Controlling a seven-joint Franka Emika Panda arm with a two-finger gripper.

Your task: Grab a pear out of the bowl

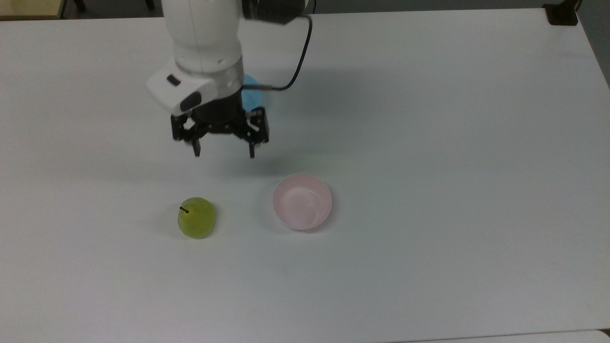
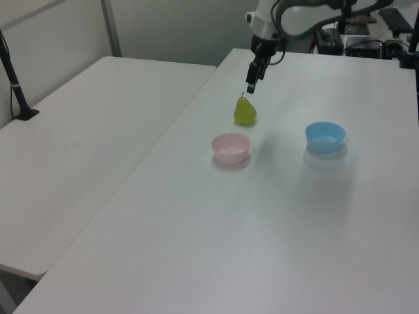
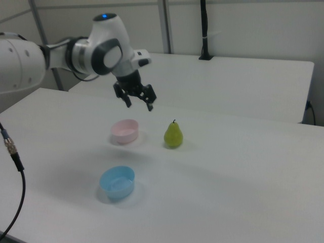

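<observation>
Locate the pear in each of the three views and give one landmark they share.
Top view: the pear stands on the table, lower left of centre.
Left view: pear upper centre.
Right view: pear at centre.
Shared landmark: the pink bowl beside it, apart from it.

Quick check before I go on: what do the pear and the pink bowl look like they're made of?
Pear: smooth, slightly glossy yellow-green skin with a dark stem; real or plastic, I can't tell. Pink bowl: probably plastic, with a thin even wall, a uniform pastel colour and a soft sheen inside.
</observation>
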